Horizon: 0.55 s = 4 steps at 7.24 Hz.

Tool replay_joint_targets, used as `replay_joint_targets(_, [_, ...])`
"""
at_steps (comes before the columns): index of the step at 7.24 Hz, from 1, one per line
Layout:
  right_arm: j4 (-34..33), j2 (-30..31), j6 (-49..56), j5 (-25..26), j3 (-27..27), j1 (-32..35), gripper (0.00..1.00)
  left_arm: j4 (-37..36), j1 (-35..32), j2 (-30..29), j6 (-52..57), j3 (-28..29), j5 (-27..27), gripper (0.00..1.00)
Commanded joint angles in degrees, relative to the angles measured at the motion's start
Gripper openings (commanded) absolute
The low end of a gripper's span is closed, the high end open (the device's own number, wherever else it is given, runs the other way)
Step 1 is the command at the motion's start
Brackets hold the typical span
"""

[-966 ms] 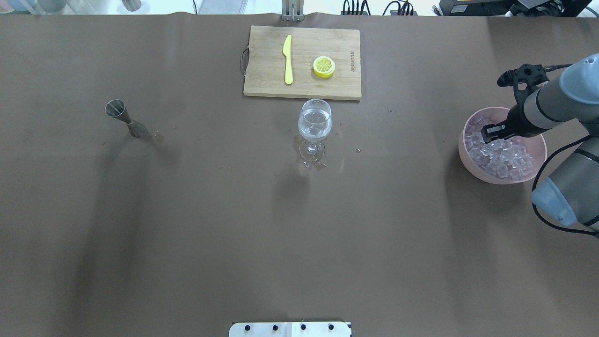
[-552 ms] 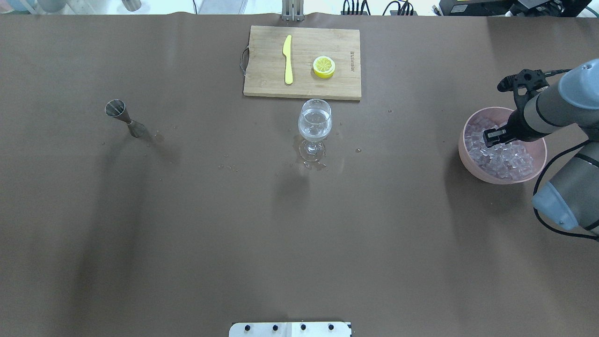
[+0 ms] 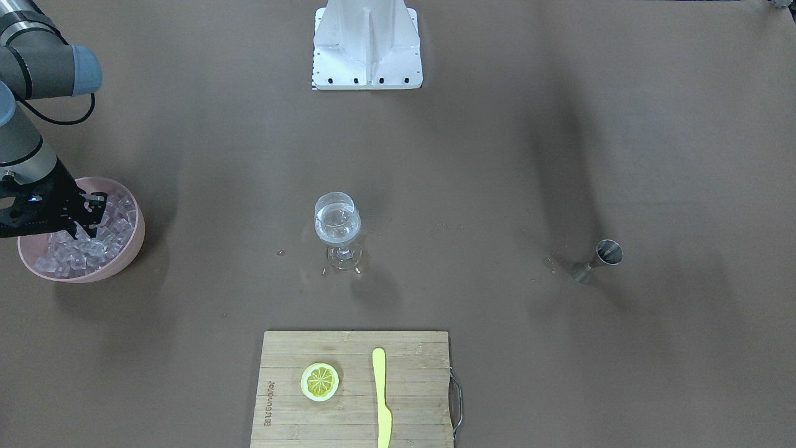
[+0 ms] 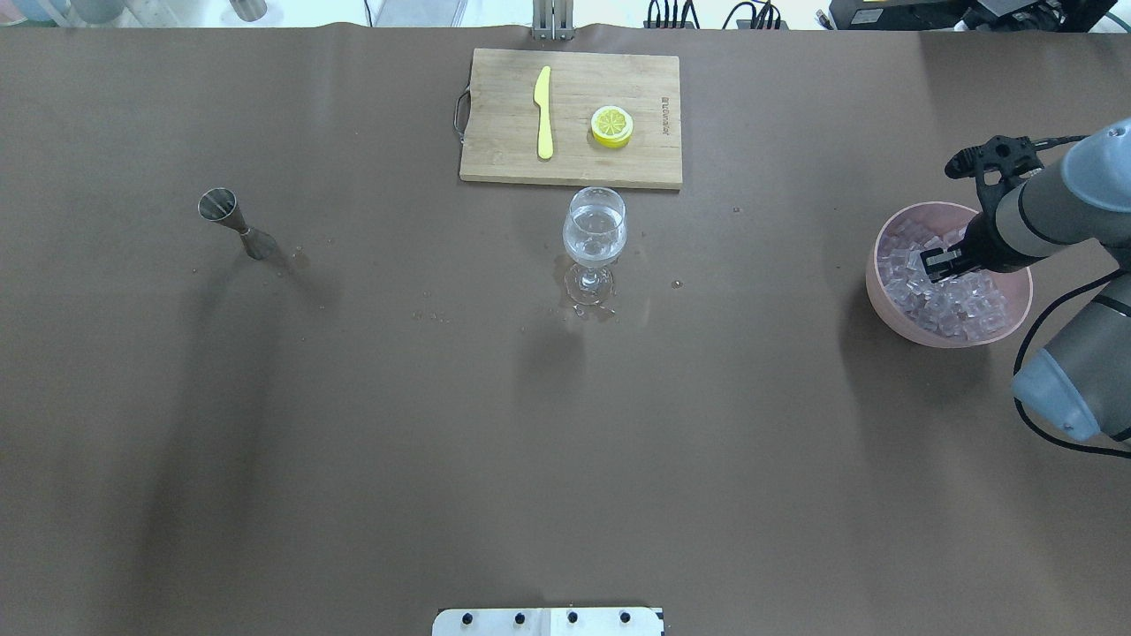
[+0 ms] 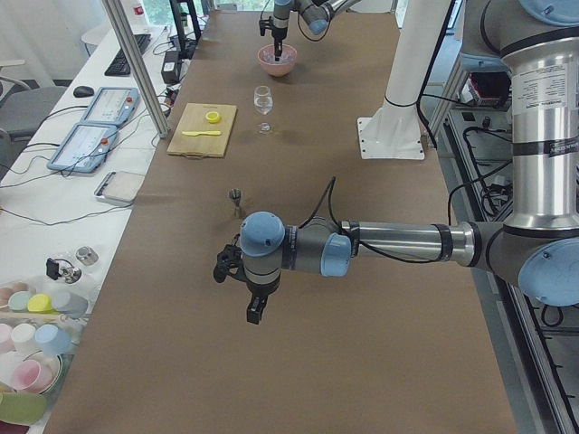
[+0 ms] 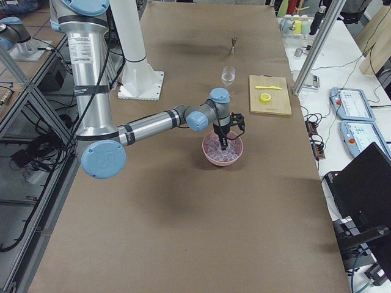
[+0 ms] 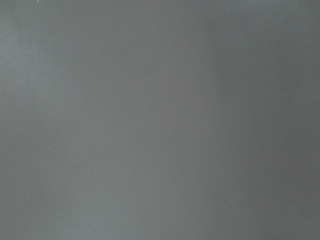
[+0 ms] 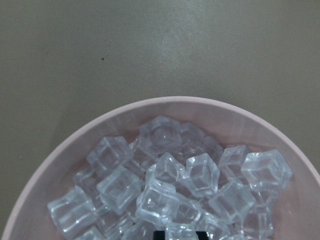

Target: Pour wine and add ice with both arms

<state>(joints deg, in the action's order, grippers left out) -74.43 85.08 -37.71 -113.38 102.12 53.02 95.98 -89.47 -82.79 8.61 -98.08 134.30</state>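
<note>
The left gripper (image 5: 253,315) hangs over the left end of the table (image 4: 565,442), beyond a steel jigger (image 4: 234,223); I cannot tell how its fingers stand. At mid-table a wine glass (image 4: 594,238) holds the wine (image 4: 595,246), just before a cutting board (image 4: 504,115) at the far edge. By the right edge the ice (image 4: 959,305) fills a pink bowl (image 4: 884,300), where the right gripper (image 4: 937,262) dips among the cubes, finger spacing unclear.
</note>
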Motion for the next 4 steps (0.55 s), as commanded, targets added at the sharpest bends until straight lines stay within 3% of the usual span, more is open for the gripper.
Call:
replay_joint_targets(1, [-0.62,0.52,-0.09,-0.43,3.94,0.15,0.0,0.0,0.0,0.0,0.0,0.0,0.0,0.98])
replay_joint_targets(4, [-0.28,-5.95,-0.26,-1.48,8.01,0.51,0.0,0.0,0.0,0.09,0.0,0.08,0.0,0.98])
